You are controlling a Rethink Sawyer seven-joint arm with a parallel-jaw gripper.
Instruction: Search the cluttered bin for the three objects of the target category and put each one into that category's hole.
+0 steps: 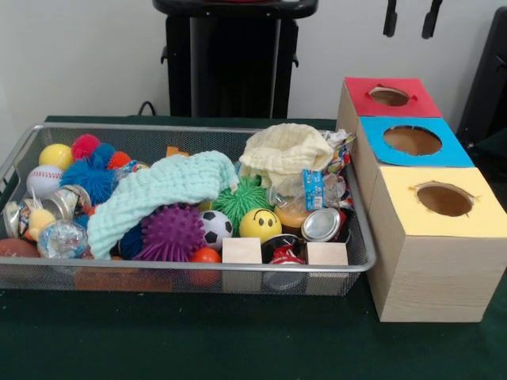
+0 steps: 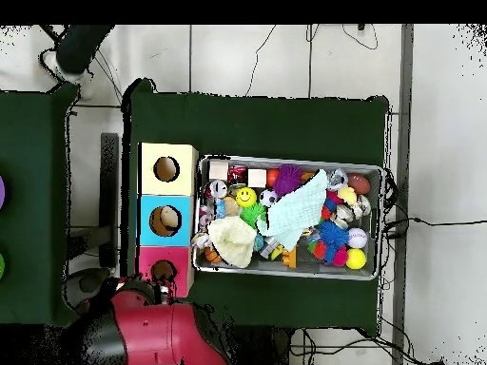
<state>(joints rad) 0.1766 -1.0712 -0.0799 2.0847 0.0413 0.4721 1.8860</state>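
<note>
The bin (image 1: 190, 267) is a silver wire-mesh tray on the green table, also in the overhead view (image 2: 285, 274). It is full: a mint cloth (image 1: 158, 194), a cream cloth (image 1: 285, 150), a purple spiky ball (image 1: 172, 232), a soccer ball (image 1: 215, 227), a yellow smiley ball (image 1: 260, 225), a green spiky ball (image 1: 242, 198), a baseball (image 1: 43, 180), two wooden blocks (image 1: 242, 250) and crushed cans (image 1: 321, 224). My gripper (image 1: 411, 17) shows only its two fingertips at the top edge, apart and empty, above the red-topped box (image 1: 360, 91). Overhead, it (image 2: 164, 281) is by that box.
Three wooden boxes with round holes stand beside the bin: red-topped, blue-topped (image 1: 376, 131) and yellow-topped (image 1: 404, 178). In the overhead view they (image 2: 147, 220) line the bin's left side. The black pedestal (image 1: 230, 63) stands behind the bin.
</note>
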